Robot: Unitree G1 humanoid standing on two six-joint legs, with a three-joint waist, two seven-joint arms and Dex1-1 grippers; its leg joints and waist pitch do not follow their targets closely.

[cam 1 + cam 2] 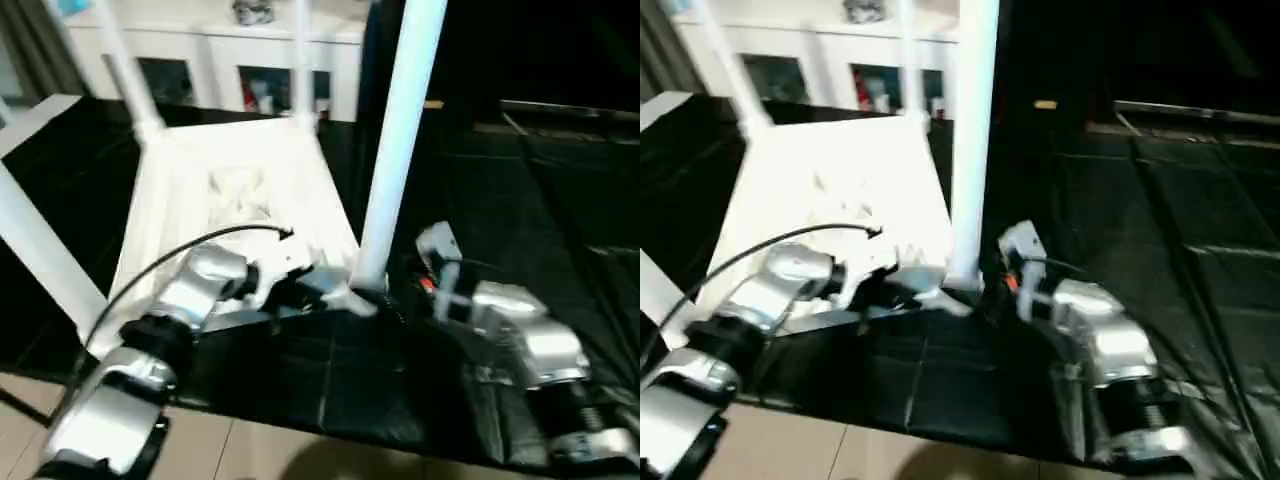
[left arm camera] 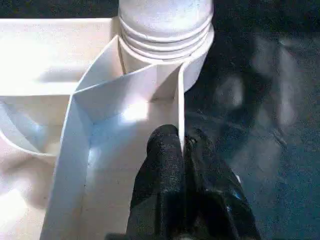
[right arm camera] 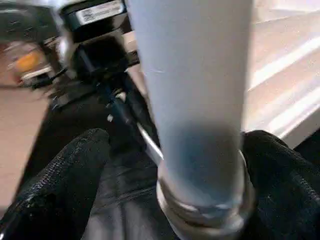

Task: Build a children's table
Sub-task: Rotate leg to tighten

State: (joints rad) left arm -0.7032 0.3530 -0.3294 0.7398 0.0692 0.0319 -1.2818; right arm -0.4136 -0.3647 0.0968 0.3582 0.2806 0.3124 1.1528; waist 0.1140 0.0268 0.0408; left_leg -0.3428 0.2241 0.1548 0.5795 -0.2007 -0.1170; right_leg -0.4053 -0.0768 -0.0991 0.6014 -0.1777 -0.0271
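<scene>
White leg point(image 1: 400, 130) stands socketed; left gripper point(image 2: 182, 150) pinches the top point(image 1: 240, 190) rim, right gripper point(image 3: 165, 165) spread around it. Next probably: checking seating.

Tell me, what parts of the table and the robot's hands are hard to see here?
- Near leg: top cut off by both eye views' upper edge.
- Its socket threads: partly hidden inside the table top.
- Right gripper: whether its fingers touch the leg is lost in blur.
- Left gripper: motion blur softens its fingers in the eye views.
</scene>
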